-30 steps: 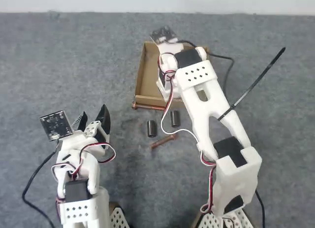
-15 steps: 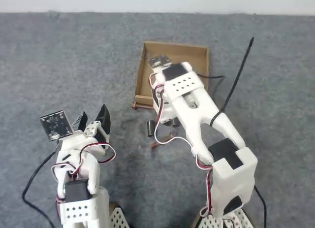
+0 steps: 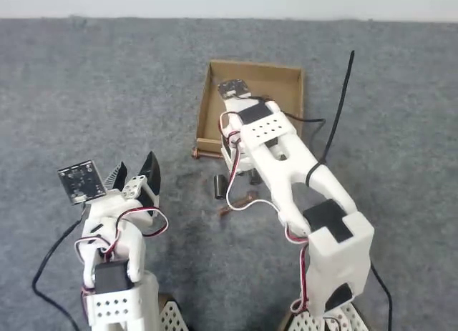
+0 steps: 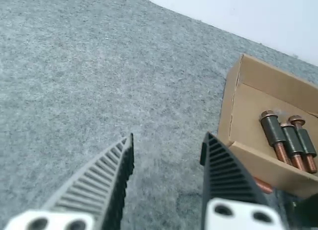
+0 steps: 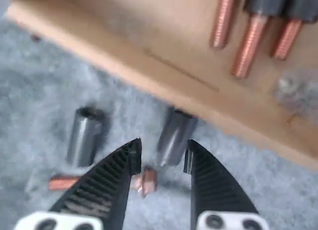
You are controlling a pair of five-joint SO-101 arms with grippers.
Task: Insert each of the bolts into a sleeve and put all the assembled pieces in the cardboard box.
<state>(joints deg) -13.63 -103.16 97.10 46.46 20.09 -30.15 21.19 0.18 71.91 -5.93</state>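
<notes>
The cardboard box (image 3: 203,109) sits at the table's middle back and holds three bolts in dark sleeves (image 4: 279,138). My right gripper (image 5: 162,147) is open just in front of the box. It hovers low over a dark sleeve (image 5: 174,133) lying in line with the gap between its tips. A second sleeve (image 3: 220,186) lies beside it. A loose copper bolt (image 3: 236,202) rests just nearer than the sleeves. Another bolt (image 3: 204,154) lies against the box's front wall. My left gripper (image 4: 169,140) is open and empty at the front left, far from the parts.
Grey carpet covers the table. The right arm's white links and wires (image 3: 286,166) hang over the box's front right and hide part of one sleeve. A black cable tie (image 3: 342,102) sticks up from that arm.
My right arm has drawn back from above the box and come down over the sleeves in front of it. The left arm has stayed put.
</notes>
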